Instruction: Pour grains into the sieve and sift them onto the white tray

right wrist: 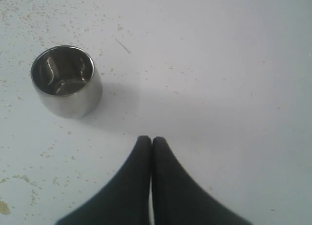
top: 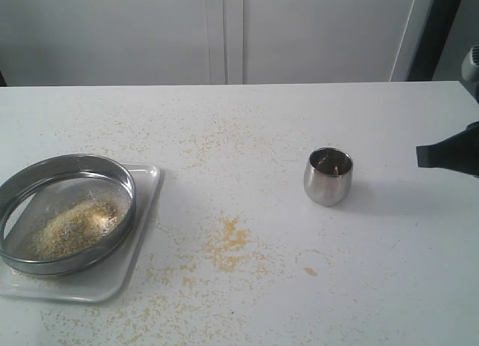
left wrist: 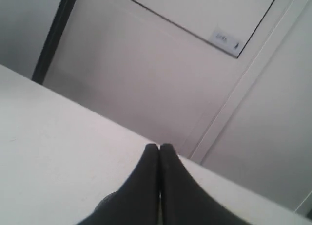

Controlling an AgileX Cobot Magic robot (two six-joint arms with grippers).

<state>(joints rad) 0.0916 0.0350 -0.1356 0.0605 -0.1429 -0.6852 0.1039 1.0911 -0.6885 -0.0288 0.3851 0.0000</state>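
Note:
The sieve [top: 22, 185] rests on the white tray [top: 142, 211] at the table's left front. A heap of yellowish grains [top: 75, 225] lies on its mesh. A small steel cup [top: 328, 177] stands upright right of centre; in the right wrist view the cup [right wrist: 67, 81] looks empty. My right gripper [top: 420, 156] hovers at the right edge, shut on nothing, apart from the cup; the right wrist view shows that gripper [right wrist: 150, 139] with fingertips pressed together. My left gripper [left wrist: 159, 147] is shut and empty over bare table, out of the exterior view.
Spilled grains [top: 227, 241] are scattered over the white table [top: 247, 121], thickest between tray and cup. A white wall with panel seams stands behind the table's far edge.

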